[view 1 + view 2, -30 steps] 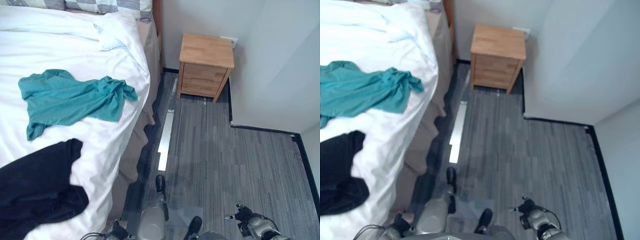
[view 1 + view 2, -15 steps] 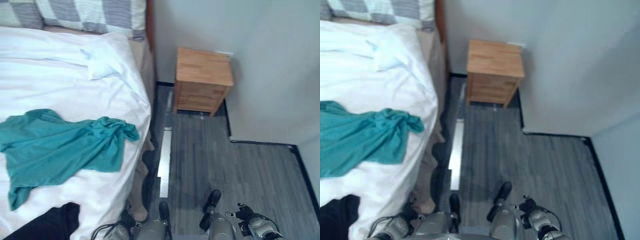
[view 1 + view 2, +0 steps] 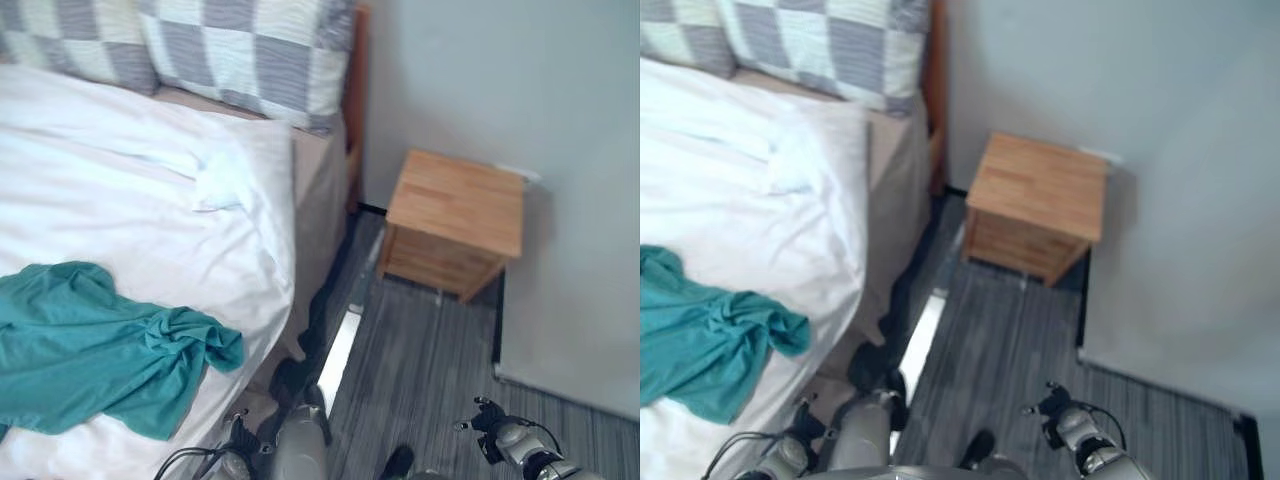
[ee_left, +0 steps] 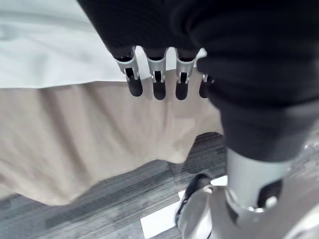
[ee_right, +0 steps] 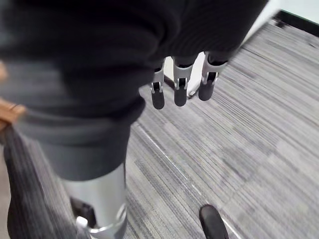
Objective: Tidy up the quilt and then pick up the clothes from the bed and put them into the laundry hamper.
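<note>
While both hang empty with fingers straight, the left robot hand (image 4: pixel 159 79) is nearer the teal shirt (image 3: pixel 100 350) than the right robot hand (image 5: pixel 182 82).

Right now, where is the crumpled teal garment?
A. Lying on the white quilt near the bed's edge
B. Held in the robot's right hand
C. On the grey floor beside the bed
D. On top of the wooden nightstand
A: the crumpled teal garment lies spread on the white quilt close to the bed's edge, while the wooden nightstand has a bare top and the right hand hangs with straight fingers, holding nothing.
</note>
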You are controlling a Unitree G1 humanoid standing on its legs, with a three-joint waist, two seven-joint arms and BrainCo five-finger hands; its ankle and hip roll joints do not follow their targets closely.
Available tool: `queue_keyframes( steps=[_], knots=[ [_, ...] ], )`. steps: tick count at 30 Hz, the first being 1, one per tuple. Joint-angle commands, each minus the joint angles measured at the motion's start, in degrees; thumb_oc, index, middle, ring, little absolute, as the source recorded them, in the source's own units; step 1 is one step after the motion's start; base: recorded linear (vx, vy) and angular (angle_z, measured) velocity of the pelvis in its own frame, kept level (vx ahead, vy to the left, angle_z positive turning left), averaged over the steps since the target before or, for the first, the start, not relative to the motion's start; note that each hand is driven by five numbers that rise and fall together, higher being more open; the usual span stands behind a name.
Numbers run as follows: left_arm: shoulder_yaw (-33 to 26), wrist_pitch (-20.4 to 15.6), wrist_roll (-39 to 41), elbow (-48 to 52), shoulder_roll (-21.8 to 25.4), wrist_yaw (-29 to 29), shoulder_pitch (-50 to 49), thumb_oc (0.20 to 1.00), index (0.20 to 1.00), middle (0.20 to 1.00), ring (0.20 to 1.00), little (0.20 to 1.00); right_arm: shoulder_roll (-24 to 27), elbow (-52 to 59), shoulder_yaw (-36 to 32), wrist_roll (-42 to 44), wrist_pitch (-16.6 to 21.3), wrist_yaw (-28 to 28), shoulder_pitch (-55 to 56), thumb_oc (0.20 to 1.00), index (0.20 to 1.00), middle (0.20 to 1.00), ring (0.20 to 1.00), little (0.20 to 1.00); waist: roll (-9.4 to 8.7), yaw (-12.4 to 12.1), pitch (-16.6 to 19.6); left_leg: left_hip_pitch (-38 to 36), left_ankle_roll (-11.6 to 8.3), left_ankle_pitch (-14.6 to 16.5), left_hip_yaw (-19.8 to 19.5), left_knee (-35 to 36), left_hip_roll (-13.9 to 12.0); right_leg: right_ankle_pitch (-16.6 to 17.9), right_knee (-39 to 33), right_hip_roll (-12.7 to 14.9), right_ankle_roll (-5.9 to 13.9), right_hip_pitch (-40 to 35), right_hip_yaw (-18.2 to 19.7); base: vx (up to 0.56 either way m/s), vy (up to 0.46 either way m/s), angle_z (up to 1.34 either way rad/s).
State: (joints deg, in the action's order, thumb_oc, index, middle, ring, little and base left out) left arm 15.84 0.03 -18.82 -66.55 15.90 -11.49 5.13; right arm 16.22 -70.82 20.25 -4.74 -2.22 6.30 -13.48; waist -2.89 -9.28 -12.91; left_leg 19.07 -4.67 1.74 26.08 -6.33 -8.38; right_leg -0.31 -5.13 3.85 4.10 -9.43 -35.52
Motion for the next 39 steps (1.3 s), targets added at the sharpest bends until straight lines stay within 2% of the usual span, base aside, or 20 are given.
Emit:
queue_keyframes(
  steps=[1, 2, 4, 6, 8, 9, 11, 12, 13, 17, 18, 19, 20, 21, 23, 24, 32, 35, 36, 39],
  knots=[
    [1.96, 0.46, -1.27, -2.38, 3.41, -0.10, 1.05, 1.000, 1.000, 1.000, 1.000, 1.000, 0.29, 2.09, -0.62, -2.99, 1.65, 0.77, -0.10, 1.000, 1.000, 1.000, 1.000, 1.000, -0.70, -1.77, -0.94, -10.52, 0.23, 2.24, -1.65, -1.19, 1.92, -7.56, 8.64, 3.07, 3.90, 3.72, 2.48, 0.47, 0.107, 0.32],
    [1.66, 0.82, -0.64, -3.18, 3.51, -0.16, 0.64, 1.000, 1.000, 1.000, 1.000, 1.000, -0.69, 2.78, -0.87, -3.03, 1.58, 0.14, -1.01, 1.000, 1.000, 1.000, 1.000, 1.000, 0.04, -1.17, -1.45, -13.71, 2.04, 3.63, -3.45, 0.92, 3.44, -6.23, 22.47, 7.47, 8.32, 8.21, 0.77, 0.42, 0.135, 0.72],
    [0.53, 1.15, 0.60, -3.39, 3.37, -1.39, 0.50, 1.000, 1.000, 1.000, 1.000, 1.000, -1.66, 4.66, -1.23, -2.08, 1.77, 0.02, -3.54, 1.000, 1.000, 1.000, 1.000, 1.000, 1.56, -0.41, -2.63, -16.48, 2.82, 3.16, -7.45, 4.33, 4.12, -3.77, 32.41, 9.60, 10.90, 14.88, 6.67, 0.22, 0.088, 1.40],
    [0.42, 1.07, 0.98, -3.63, 3.12, -1.59, 0.52, 1.000, 1.000, 1.000, 1.000, 1.000, -1.88, 5.16, -0.87, -1.70, 1.99, 0.11, -4.19, 1.000, 1.000, 1.000, 1.000, 1.000, 2.03, -0.63, -2.43, -16.33, 3.01, 1.60, -8.81, 5.57, 4.01, -4.68, 29.33, 8.50, 10.22, 14.84, 7.42, 0.07, -0.083, 1.47],
    [0.76, 0.23, 1.76, -3.49, 2.80, -1.70, 0.55, 1.000, 1.000, 1.000, 1.000, 1.000, -1.64, 5.89, -0.68, -0.60, 2.76, 0.52, -4.39, 1.000, 1.000, 1.000, 1.000, 1.000, 2.15, -0.65, -1.30, -15.83, 2.18, 1.24, -14.50, 7.13, 4.57, -7.25, 20.13, 8.73, 7.14, 14.52, 12.43, 0.24, -0.277, 1.46],
    [0.94, 0.05, 1.65, -3.67, 2.71, -1.62, 0.35, 1.000, 1.000, 1.000, 1.000, 1.000, -1.35, 5.85, -0.69, -0.53, 2.75, 0.52, -4.31, 1.000, 1.000, 1.000, 1.000, 1.000, 2.20, -0.23, -0.80, -15.72, 1.85, 1.66, -16.79, 7.16, 4.76, -6.48, 15.62, 9.37, 6.85, 14.10, 16.33, 0.50, -0.493, 2.23],
    [1.65, -0.22, 1.13, -4.89, 3.03, -1.71, 0.53, 1.000, 1.000, 1.000, 1.000, 1.000, -0.78, 5.50, -1.50, -0.23, 2.56, 0.26, -2.95, 1.000, 1.000, 1.000, 1.000, 1.000, 1.71, 1.63, -0.70, -16.34, 0.54, 3.75, -25.70, 6.37, 4.69, -3.28, 7.78, 12.61, 7.43, 13.20, 30.63, 0.56, -0.530, 2.94],
    [1.81, 0.05, 1.01, -5.24, 3.36, -1.59, 0.68, 1.000, 1.000, 1.000, 1.000, 1.000, -0.41, 5.37, -1.62, -0.28, 2.30, 0.19, -2.31, 1.000, 1.000, 1.000, 1.000, 1.000, 1.04, 1.93, -0.90, -16.82, 0.07, 4.43, -27.74, 6.03, 4.61, -2.71, 6.91, 12.62, 7.74, 12.82, 31.77, 0.47, -0.623, 3.25],
    [2.00, -0.22, 1.22, -6.05, 4.02, -1.14, 0.82, 1.000, 1.000, 1.000, 1.000, 1.000, -0.62, 5.34, -2.06, -0.41, 2.14, -0.24, -1.42, 1.000, 1.000, 1.000, 1.000, 1.000, -0.75, 1.77, -0.71, -16.15, -1.41, 5.27, -29.84, 4.20, 3.37, -1.43, 5.76, 13.25, 9.19, 11.49, 28.28, 0.45, -0.703, 2.87],
    [3.24, -0.77, 0.94, -5.37, 3.22, -1.10, 0.53, 1.000, 1.000, 1.000, 1.000, 1.000, -0.37, 5.32, -1.22, -0.47, 2.29, -0.54, 0.51, 1.000, 1.000, 1.000, 1.000, 1.000, -0.96, 3.36, -0.56, -14.51, -3.64, 4.37, -34.40, 2.89, 1.81, -2.99, 3.09, 9.20, 8.26, 9.09, 25.48, 0.25, -0.405, 1.92],
    [3.56, -0.44, 1.00, -5.21, 1.93, -1.88, 0.52, 1.000, 1.000, 1.000, 1.000, 1.000, 0.09, 4.63, -2.24, 0.18, 2.38, 0.09, 1.57, 1.000, 1.000, 1.000, 1.000, 1.000, -0.75, 5.04, -1.04, -12.24, -3.20, 4.32, -29.75, 0.06, 2.16, -3.63, 2.50, 8.65, 7.61, 7.58, 22.83, 0.03, -0.236, 1.04],
    [3.56, -0.44, 1.00, -5.21, 1.92, -1.89, 0.54, 1.000, 1.000, 1.000, 1.000, 1.000, 0.09, 4.63, -2.24, 0.18, 2.38, 0.08, 1.55, 1.000, 1.000, 1.000, 1.000, 1.000, -0.79, 5.18, -0.90, -11.97, -3.16, 4.20, -29.87, 0.03, 2.27, -3.54, 2.46, 8.73, 7.64, 7.74, 22.71, -0.11, -0.192, 0.72],
    [2.93, 0.20, 1.56, -4.62, 2.02, -1.89, 0.73, 1.000, 1.000, 1.000, 1.000, 1.000, 0.74, 3.39, -3.80, 1.65, 1.88, 1.02, 2.45, 1.000, 1.000, 1.000, 1.000, 1.000, -1.50, 6.62, -1.68, -11.38, -2.17, 6.87, -17.67, -7.42, 1.33, -3.85, 2.65, 9.12, 6.68, 7.03, 19.19, -0.11, -0.065, 0.55],
    [2.92, 0.21, 1.56, -4.61, 2.03, -1.89, 0.76, 1.000, 1.000, 1.000, 1.000, 1.000, 0.72, 3.38, -3.81, 1.65, 1.88, 1.02, 2.42, 1.000, 1.000, 1.000, 1.000, 1.000, -1.53, 6.63, -1.55, -11.11, -2.14, 6.83, -17.67, -7.53, 1.35, -3.77, 2.63, 9.15, 6.68, 7.23, 19.20, -0.18, -0.103, 0.49],
    [2.25, 0.87, 1.28, -4.88, 2.52, -1.61, 0.83, 1.000, 1.000, 1.000, 1.000, 1.000, 1.94, 1.58, -6.61, 4.17, 1.59, 1.89, 3.19, 1.000, 1.000, 1.000, 1.000, 1.000, -1.50, 8.51, -1.40, -11.15, -2.25, 7.65, -10.63, -14.05, 0.41, -4.10, 2.38, 8.07, 4.88, 7.45, 16.86, -0.07, -0.011, 0.22],
    [2.55, 1.03, 0.37, -4.59, 2.40, -0.93, -0.16, 1.000, 1.000, 1.000, 1.000, 1.000, 2.64, 1.74, -9.50, 5.92, 1.51, 2.27, 4.52, 1.000, 1.000, 1.000, 1.000, 1.000, 0.42, 10.80, 0.17, -15.90, -1.92, 10.03, -5.45, -8.37, -0.10, -4.19, 1.60, 6.89, 5.93, 6.48, 14.88, 0.04, 0.125, 0.16],
    [1.53, 0.57, -0.97, -3.77, 3.79, -1.46, -0.44, 1.000, 1.000, 1.000, 1.000, 1.000, 10.96, 15.24, -20.49, 8.00, 3.78, 8.92, 6.46, 1.000, 1.000, 1.000, 1.000, 1.000, 0.56, 15.24, -1.20, -21.25, 0.15, 6.56, -5.32, 7.15, 3.68, 3.57, 7.81, 12.53, 10.22, 13.88, 14.22, -0.14, 0.133, 0.31],
    [0.98, 0.40, -1.92, -3.76, 3.72, -1.44, -0.85, 1.000, 1.000, 1.000, 1.000, 1.000, 15.23, 28.41, -23.64, 5.02, 5.33, 12.52, 6.70, 1.000, 1.000, 1.000, 1.000, 1.000, 0.27, 15.65, -2.72, -20.53, 0.76, 4.81, -3.98, 7.71, 3.89, 2.36, 11.91, 12.19, 9.79, 16.80, 17.05, -0.21, 0.091, 0.07],
    [-0.07, 0.16, -2.34, -3.62, 4.07, -1.39, -2.21, 1.000, 1.000, 1.000, 1.000, 1.000, 18.66, 36.89, -24.24, 0.35, 6.78, 13.85, 6.54, 1.000, 1.000, 1.000, 1.000, 1.000, 0.45, 14.65, -2.58, -20.71, 1.09, 5.79, -3.90, 7.46, 4.06, -2.22, 14.34, 10.54, 9.55, 15.22, 16.48, -0.20, 0.089, -0.09],
    [-1.46, -0.22, -1.54, -3.05, 4.04, -1.30, -3.94, 1.000, 1.000, 1.000, 1.000, 1.000, 22.91, 46.83, -22.50, -4.97, 8.38, 13.90, 3.86, 1.000, 1.000, 1.000, 1.000, 1.000, -0.57, 12.42, -2.34, -19.50, 1.33, 5.09, -2.94, 6.63, 4.29, -5.41, 12.72, 7.70, 8.08, 12.36, 15.28, -0.08, 0.002, -0.20]
  ],
)
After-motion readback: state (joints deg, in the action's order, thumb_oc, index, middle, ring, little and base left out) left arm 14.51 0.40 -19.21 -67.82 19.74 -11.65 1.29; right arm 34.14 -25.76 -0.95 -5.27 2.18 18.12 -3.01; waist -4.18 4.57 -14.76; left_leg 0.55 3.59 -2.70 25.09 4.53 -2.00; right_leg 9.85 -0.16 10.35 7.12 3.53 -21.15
